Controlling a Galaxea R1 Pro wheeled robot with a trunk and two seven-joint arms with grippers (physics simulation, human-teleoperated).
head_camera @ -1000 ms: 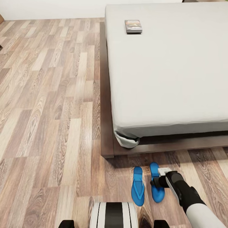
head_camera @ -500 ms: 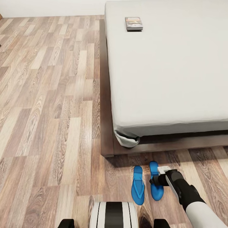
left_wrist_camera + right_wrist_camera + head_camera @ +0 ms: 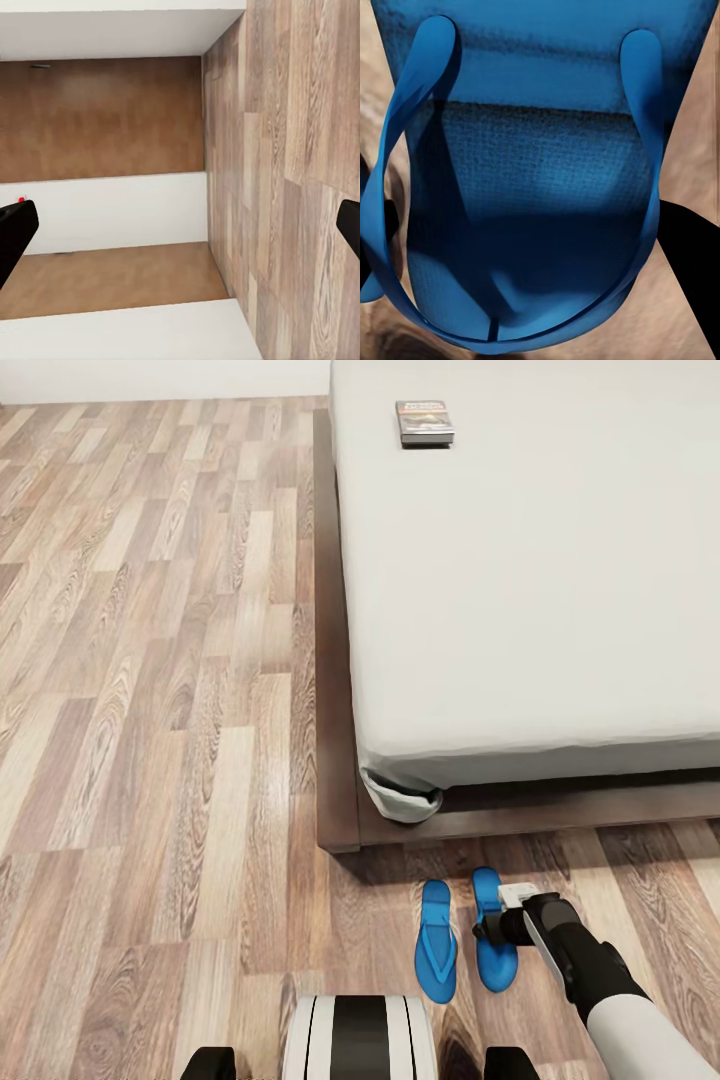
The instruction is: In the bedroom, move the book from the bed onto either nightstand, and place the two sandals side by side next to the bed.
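The bed [image 3: 540, 580] serves as the landmark: a pale mattress on a dark wooden frame, standing on the plank floor [image 3: 150, 710]. The book [image 3: 424, 421] lies flat on the mattress, near the bed's left edge and well up from its foot.

Two blue sandals lie on the floor just off the foot of the bed, near its left corner, side by side and roughly parallel, with a narrow strip of floor between them. The left sandal [image 3: 436, 941] lies free. The right sandal [image 3: 494, 945] has the right gripper [image 3: 492, 932] right at it, the arm reaching in from the side away from the bed. In the right wrist view that sandal's sole and straps [image 3: 532, 187] sit very close between dark fingers [image 3: 686, 277], one at each side; whether they press on it or stand just clear I cannot tell.

The left gripper [image 3: 180, 232] is spread wide, its fingertips [image 3: 15, 232] at opposite edges of the left wrist view, holding nothing, facing floor planks and a white-and-brown wall [image 3: 105, 120].
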